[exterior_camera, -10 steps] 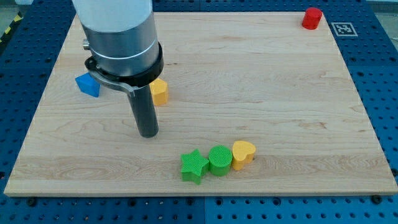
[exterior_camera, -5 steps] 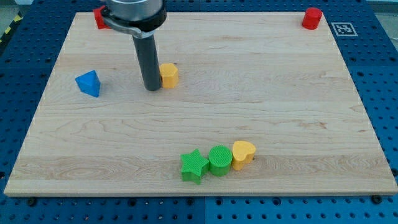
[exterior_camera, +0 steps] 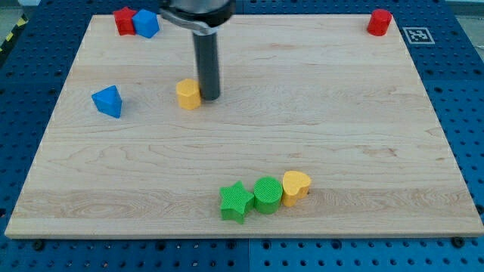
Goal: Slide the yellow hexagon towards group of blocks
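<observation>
Camera view shows my tip [exterior_camera: 209, 97] standing on the bench [exterior_camera: 363, 136] just right of the yellow hexagon [exterior_camera: 188, 94], touching it or nearly so; I cannot tell which. I carry no pincer at all, only this dark rod, so there is nothing to be wide, narrow or holding.

The hexagon sits in the far-left part of the board. The group I take as its goal lies well apart, near and a little to the right: a green star [exterior_camera: 236, 201], a green cylinder [exterior_camera: 267, 194] and a yellow heart [exterior_camera: 296, 187], side by side in a row that climbs slightly to the right.

That is the relation that matters. The push must run toward the near edge and rightward, yet my tip is on the hexagon's right flank. From here a push would send the block left, away from the group. I judge I need to come round to its far-left side first.

The wooden surface is smooth and flat, and the stretch between hexagon and group is bare. A blue block [exterior_camera: 107, 101] lies left of the hexagon. A red block [exterior_camera: 124, 20] and another blue block [exterior_camera: 145, 23] sit together at the far-left corner, and a red cylinder [exterior_camera: 380, 22] at the far right.
</observation>
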